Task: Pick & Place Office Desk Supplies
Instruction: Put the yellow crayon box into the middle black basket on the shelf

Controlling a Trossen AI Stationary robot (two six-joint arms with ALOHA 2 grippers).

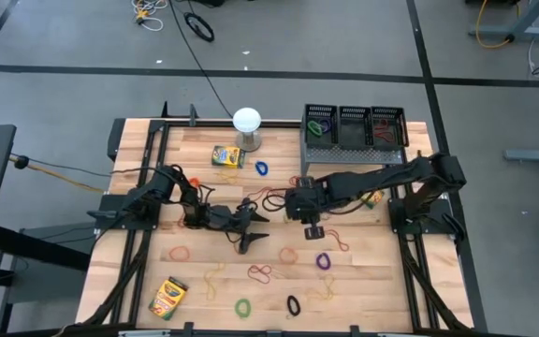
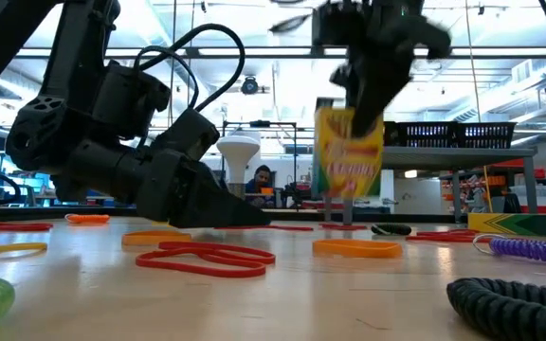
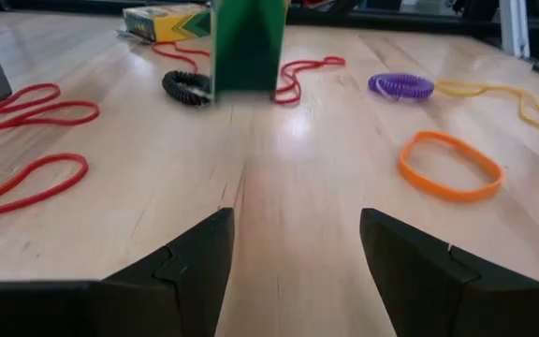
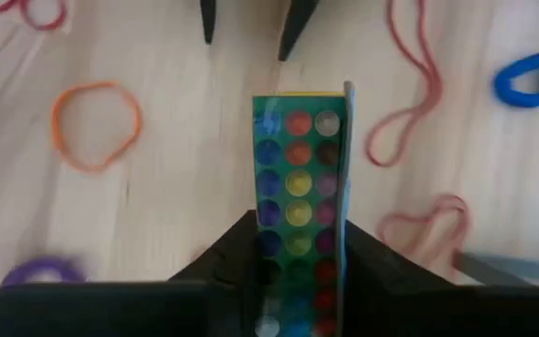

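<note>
Crayons first: the crayon box [image 4: 299, 187] you care about stands upright between the fingers of your right gripper [image 2: 363, 90], which pinch its top end; in the low view it hangs just over the wood near the table's middle, and whether its lower edge touches the tabletop [image 1: 363, 271] you cannot tell. From the right wrist view you see its green face, printed with rows of coloured dots, with the dark fingers pressed against both long sides.

Around it lie loose bands: an orange band [image 4: 96, 124], a red loop [image 4: 415, 84], a blue coil [image 4: 530, 78] and a purple coil [image 3: 400, 86].

Your left gripper [image 3: 296, 248] rests low on the table just to the box's left, its fingers spread wide with nothing between them, pointing at the box.

Farther out, a second crayon box [image 1: 226, 155] lies near the white globe [image 1: 247, 121], and a third crayon box [image 1: 167, 298] sits at the near left corner. Three black mesh bins [image 1: 356, 125] stand in a row on the grey riser [image 1: 344, 157] at the far right.
</note>
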